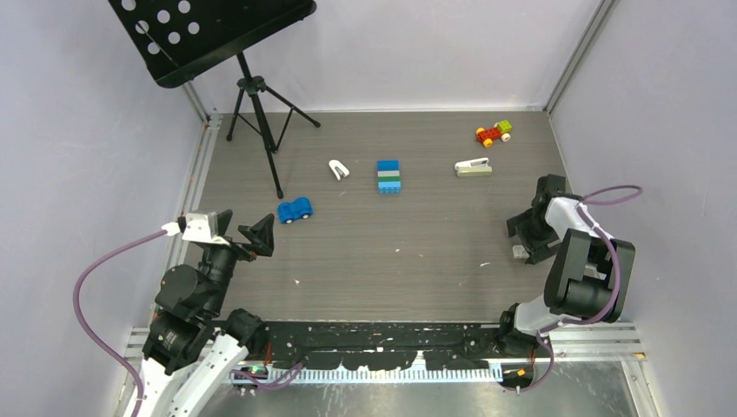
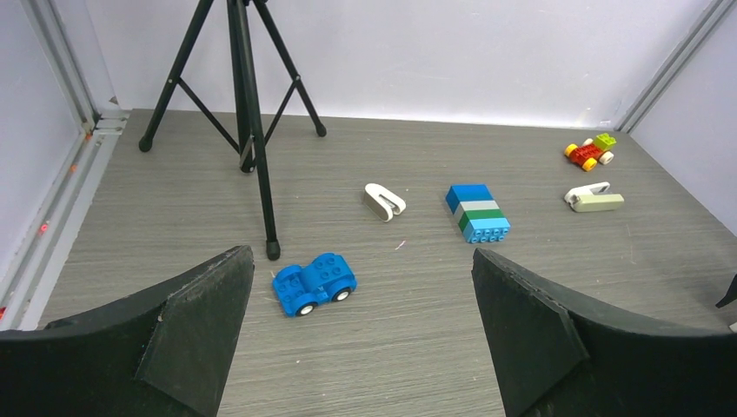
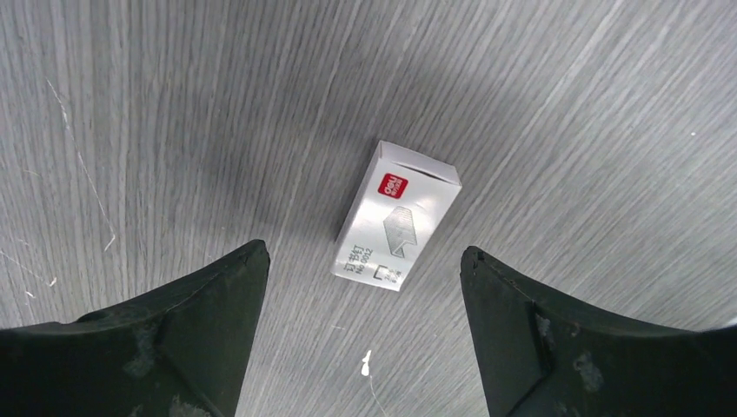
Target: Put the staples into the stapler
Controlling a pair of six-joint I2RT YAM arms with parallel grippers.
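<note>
The stapler [image 1: 473, 168], beige-grey on a white base, lies at the back right of the table; it also shows in the left wrist view [image 2: 595, 198]. The silvery staple strip itself is not in view. A small white box with a red mark [image 3: 398, 215] lies flat on the table at the right [image 1: 519, 253]. My right gripper [image 3: 363, 257] is open and empty, pointing down just above this box, its fingers on either side of the box's near end [image 1: 524, 238]. My left gripper [image 2: 361, 254] is open and empty at the near left [image 1: 243, 228], far from the stapler.
A blue toy car [image 1: 295, 209] sits ahead of the left gripper. A white curved clip piece [image 1: 339, 169], a blue-white-green brick stack [image 1: 388, 176] and a red-yellow-green toy car [image 1: 493, 133] lie further back. A black music stand tripod [image 1: 256, 113] stands back left. Walls close in at the left, back and right.
</note>
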